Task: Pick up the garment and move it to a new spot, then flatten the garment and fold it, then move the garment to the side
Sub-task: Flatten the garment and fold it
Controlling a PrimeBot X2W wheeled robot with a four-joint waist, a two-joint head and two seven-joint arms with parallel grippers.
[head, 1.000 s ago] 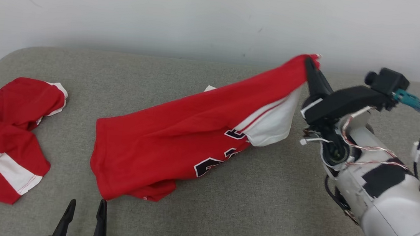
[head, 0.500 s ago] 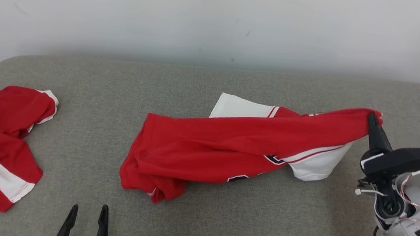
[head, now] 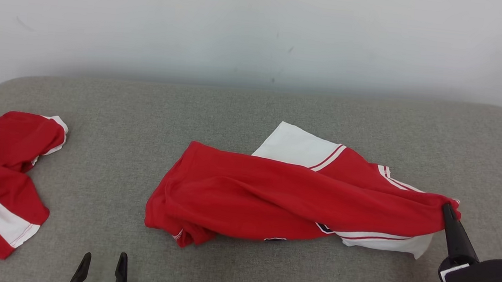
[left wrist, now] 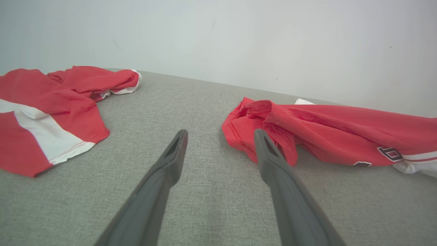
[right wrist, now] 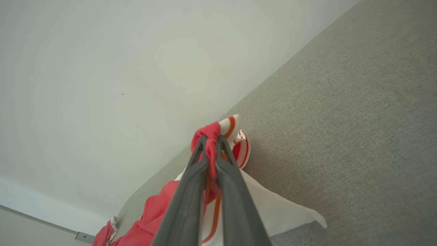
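The red-and-white fabric garment (head: pixel 273 198), seemingly soft and light, suits edge grips: right gripper (head: pixel 447 208) clamped on its corner, left gripper (head: pixel 104 257) fingers spread apart.

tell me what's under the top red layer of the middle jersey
On the jersey, a white far panel and a white near panel poke out from beneath the red layer, plus bits of dark lettering. The rest of the print is covered.
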